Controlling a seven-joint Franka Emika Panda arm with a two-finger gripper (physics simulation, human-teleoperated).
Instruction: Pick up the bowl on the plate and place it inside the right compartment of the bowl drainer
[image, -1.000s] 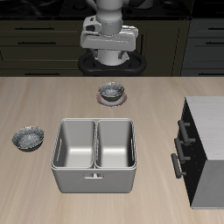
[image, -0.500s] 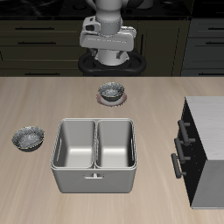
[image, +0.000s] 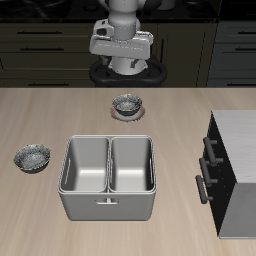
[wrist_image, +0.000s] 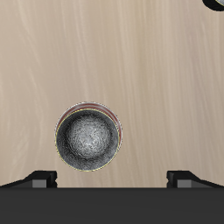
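The dark grey speckled bowl (image: 127, 102) sits on the small white plate (image: 129, 112) with a reddish rim, behind the bowl drainer (image: 108, 206). In the wrist view the bowl (wrist_image: 87, 138) is seen from straight above, with the plate's rim (wrist_image: 88, 106) ringing it. My gripper (wrist_image: 114, 179) hangs high above the table, open, its fingertips (wrist_image: 39, 179) wide apart with nothing between them. From the outside the gripper (image: 122, 48) is high up near the robot's base, behind the bowl. The drainer's right compartment (image: 131, 165) holds nothing.
A twin speckled bowl (image: 32, 157) lies on the table beside the drainer, with no plate under it. A dark cabinet (image: 235, 178) with handles stands at the table's other side. The drainer's other well (image: 86, 165) holds nothing.
The gripper has barely moved. The bowl, plate and drainer have not moved.
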